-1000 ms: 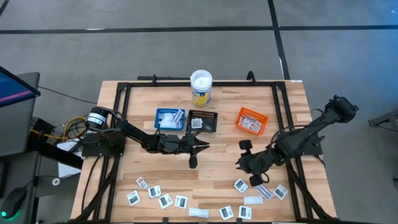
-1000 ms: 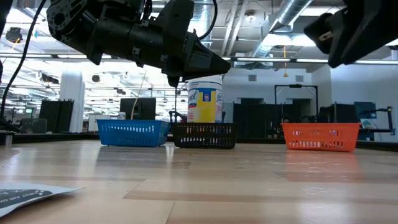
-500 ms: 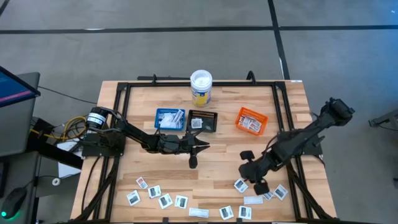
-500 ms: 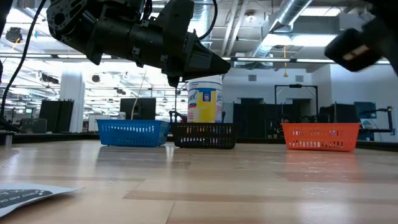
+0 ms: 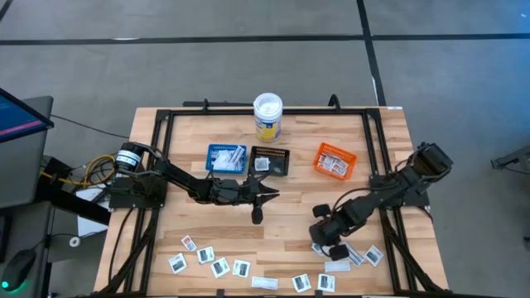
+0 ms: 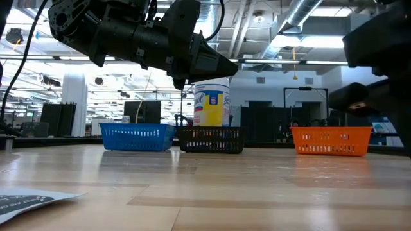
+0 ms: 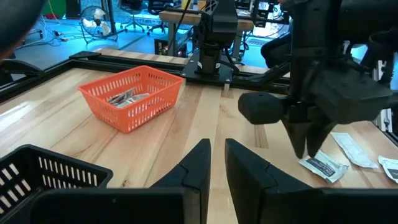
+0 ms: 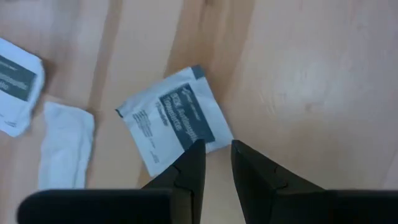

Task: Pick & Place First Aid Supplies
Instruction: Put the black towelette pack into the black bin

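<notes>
The first aid supplies are flat white packets scattered along the table's near edge. My right gripper points steeply down over one squarish packet with a dark label. Its fingers are narrowly open, and their tips stand just above that packet's edge with nothing between them. The left wrist view shows its fingers just clear of the packet. My left gripper hovers level over the table's middle, narrowly open and holding nothing.
Blue, black and orange trays holding packets stand in a row at mid-table. A white-lidded tub stands behind them. More packets lie beside the right gripper. Bare wood lies between the trays and the packets.
My right gripper has come down toward the table's near edge and tipped to point more steeply down, ending just over a packet. Its finger gap looks unchanged. No packet has moved.
</notes>
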`<move>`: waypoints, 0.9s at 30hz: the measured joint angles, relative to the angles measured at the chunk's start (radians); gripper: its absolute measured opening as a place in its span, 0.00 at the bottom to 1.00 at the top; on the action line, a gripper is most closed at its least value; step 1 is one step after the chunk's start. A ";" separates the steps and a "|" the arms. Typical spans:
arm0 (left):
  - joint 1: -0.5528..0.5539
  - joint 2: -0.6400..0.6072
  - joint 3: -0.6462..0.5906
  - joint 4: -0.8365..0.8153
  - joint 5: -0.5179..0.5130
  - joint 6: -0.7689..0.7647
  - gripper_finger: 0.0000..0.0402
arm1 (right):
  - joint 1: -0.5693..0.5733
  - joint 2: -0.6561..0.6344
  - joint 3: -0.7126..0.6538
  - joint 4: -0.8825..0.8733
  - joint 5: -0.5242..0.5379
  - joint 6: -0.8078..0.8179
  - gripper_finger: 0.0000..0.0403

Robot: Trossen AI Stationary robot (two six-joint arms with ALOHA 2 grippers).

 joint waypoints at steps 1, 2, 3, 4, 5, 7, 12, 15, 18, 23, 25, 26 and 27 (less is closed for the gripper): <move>0.000 0.000 0.000 0.000 0.000 0.000 0.12 | -0.001 0.000 0.000 0.009 -0.002 -0.002 0.18; 0.000 0.000 0.000 0.000 0.000 0.000 0.12 | -0.001 -0.001 0.000 0.015 -0.002 -0.007 0.18; 0.000 0.000 0.000 0.000 0.000 0.000 0.12 | -0.001 -0.002 0.000 0.019 -0.002 -0.012 0.18; 0.000 0.000 0.000 0.000 0.000 0.000 0.12 | -0.001 -0.001 0.000 0.032 -0.002 -0.014 0.18; 0.000 0.000 0.000 0.000 0.000 0.000 0.12 | -0.001 0.001 0.000 0.045 -0.002 -0.014 0.18; 0.000 0.000 0.000 0.000 0.000 0.000 0.12 | -0.001 0.015 0.000 0.052 -0.002 -0.014 0.18; 0.000 0.000 0.000 0.000 0.000 0.000 0.12 | 0.001 0.038 0.001 0.033 0.008 -0.044 0.18; 0.000 0.000 0.000 -0.002 0.000 0.000 0.12 | 0.001 0.046 0.003 0.032 0.039 -0.080 0.18; 0.000 0.000 0.000 -0.005 0.000 0.000 0.12 | 0.002 0.047 0.002 0.039 0.068 -0.113 0.18; 0.000 0.000 0.000 -0.005 0.000 0.000 0.12 | 0.002 0.047 0.002 0.034 0.072 -0.141 0.14; 0.000 0.000 0.000 -0.005 0.000 0.000 0.12 | 0.002 0.047 0.002 0.028 0.072 -0.141 0.10; 0.000 0.000 0.000 -0.005 0.000 0.000 0.12 | 0.002 0.047 0.002 0.026 0.071 -0.142 0.07; 0.000 0.000 0.000 -0.004 0.000 0.000 0.12 | 0.000 0.047 0.002 0.025 0.062 -0.143 0.04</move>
